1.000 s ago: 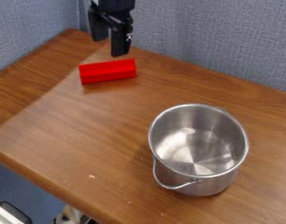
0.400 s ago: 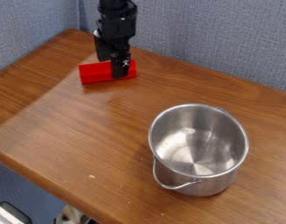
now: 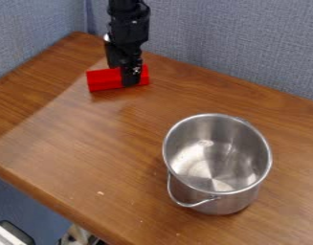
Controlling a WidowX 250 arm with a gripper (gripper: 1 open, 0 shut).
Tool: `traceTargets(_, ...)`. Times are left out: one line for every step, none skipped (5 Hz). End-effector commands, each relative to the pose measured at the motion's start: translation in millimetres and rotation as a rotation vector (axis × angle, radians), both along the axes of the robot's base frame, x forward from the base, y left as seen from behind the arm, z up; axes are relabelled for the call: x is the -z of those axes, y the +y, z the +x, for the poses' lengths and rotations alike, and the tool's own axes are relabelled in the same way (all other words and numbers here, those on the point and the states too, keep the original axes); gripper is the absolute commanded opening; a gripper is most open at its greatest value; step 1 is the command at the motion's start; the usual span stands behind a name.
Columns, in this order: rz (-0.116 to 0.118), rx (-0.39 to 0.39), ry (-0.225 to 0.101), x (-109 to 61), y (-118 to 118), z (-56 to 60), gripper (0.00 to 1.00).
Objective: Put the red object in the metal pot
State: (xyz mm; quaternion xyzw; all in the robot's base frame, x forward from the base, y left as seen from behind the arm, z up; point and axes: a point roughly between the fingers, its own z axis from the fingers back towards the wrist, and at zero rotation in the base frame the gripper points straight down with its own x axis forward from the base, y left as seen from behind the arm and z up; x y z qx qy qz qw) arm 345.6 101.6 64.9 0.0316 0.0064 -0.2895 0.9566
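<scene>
Two open fingers of the hand (image 3: 124,65) stand wide at the red block (image 3: 105,79), which lies on the far left of the desk (image 3: 88,153). Closing off-centre could twist it loose; carried too low, it could clip the pot's rim (image 3: 187,122).

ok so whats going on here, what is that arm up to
The robot arm has its open hand down at the red block, near the back of the wooden table, with its fingers around the block's right part. It looks about to grip it. The shiny metal pot stands upright nearer the camera, and the block is not in it yet.
</scene>
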Motion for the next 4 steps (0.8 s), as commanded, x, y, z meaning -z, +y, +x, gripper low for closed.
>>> traceTargets(0.028, 0.003, -0.079, -27.9, 6.1, 10.1, 1.00)
traceTargets(0.033, -0.005, -0.085, -29.8, 12.9, 13.8, 1.00)
traceTargets(0.032, -0.059, -0.099, -35.0, 24.3, 20.6, 1.00)
traceTargets(0.033, -0.111, -0.093, -39.8, 34.3, 26.3, 1.00)
